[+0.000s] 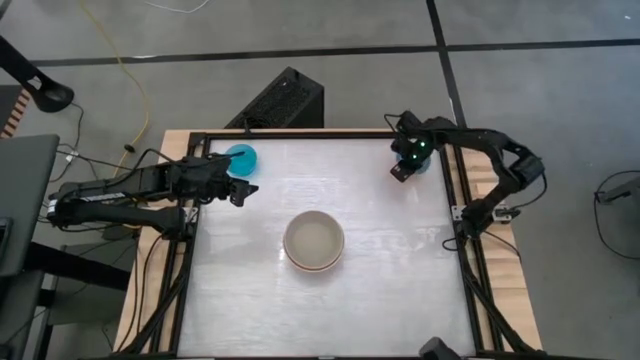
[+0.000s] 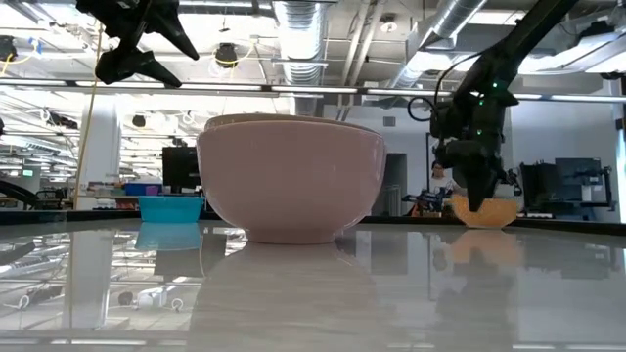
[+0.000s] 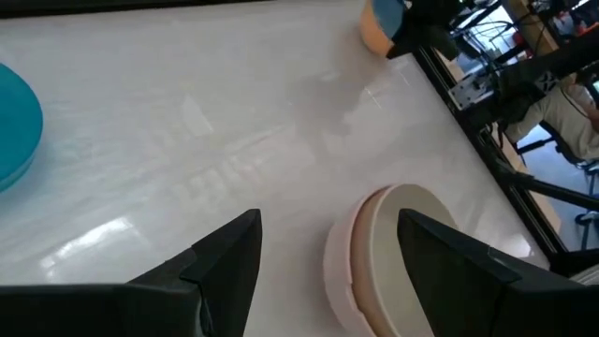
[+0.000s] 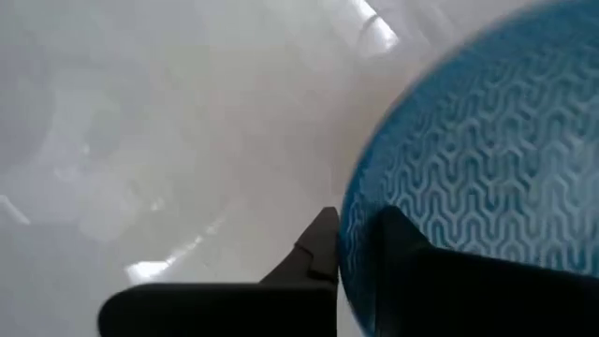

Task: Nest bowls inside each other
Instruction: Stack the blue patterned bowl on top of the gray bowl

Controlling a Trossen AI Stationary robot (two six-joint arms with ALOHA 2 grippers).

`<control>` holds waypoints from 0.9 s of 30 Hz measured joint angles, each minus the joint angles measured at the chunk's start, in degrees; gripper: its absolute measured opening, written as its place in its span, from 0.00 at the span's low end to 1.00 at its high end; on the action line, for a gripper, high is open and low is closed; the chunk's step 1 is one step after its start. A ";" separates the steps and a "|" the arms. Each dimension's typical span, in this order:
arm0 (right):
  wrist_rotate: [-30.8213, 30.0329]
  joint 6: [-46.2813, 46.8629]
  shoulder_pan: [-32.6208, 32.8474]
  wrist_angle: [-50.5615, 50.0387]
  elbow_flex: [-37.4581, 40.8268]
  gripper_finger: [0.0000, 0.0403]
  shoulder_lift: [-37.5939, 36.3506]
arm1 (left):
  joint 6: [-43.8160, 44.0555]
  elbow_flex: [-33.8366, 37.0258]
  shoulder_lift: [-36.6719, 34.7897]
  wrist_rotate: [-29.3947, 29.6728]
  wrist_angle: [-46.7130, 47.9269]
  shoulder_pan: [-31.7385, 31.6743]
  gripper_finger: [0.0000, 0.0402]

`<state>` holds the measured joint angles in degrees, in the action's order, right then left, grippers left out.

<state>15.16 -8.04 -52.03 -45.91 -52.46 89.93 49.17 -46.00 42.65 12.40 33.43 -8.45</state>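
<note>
While the left tool (image 1: 240, 190) hangs wide and idle above the desk (image 1: 400, 290) beside the cyan bowl (image 1: 242, 156), the stacked pink bowl (image 1: 314, 241) waits at the centre. At the far right corner, the right tool (image 4: 351, 245) pinches the blue bowl's (image 4: 468, 159) rim. Lift straight up, keep it level, then carry it over the stack.

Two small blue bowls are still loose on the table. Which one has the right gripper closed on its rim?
The light blue bowl at the far right corner; the right gripper pinches its rim. The cyan bowl at far left sits untouched.
</note>
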 joint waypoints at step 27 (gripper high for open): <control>23.34 25.37 29.42 34.22 0.46 0.00 -28.53 | -0.92 0.00 -0.01 3.44 0.10 0.00 0.59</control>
<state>38.51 17.32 -22.61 -11.70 -52.01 61.39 48.25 -46.00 42.65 15.84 33.53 -8.45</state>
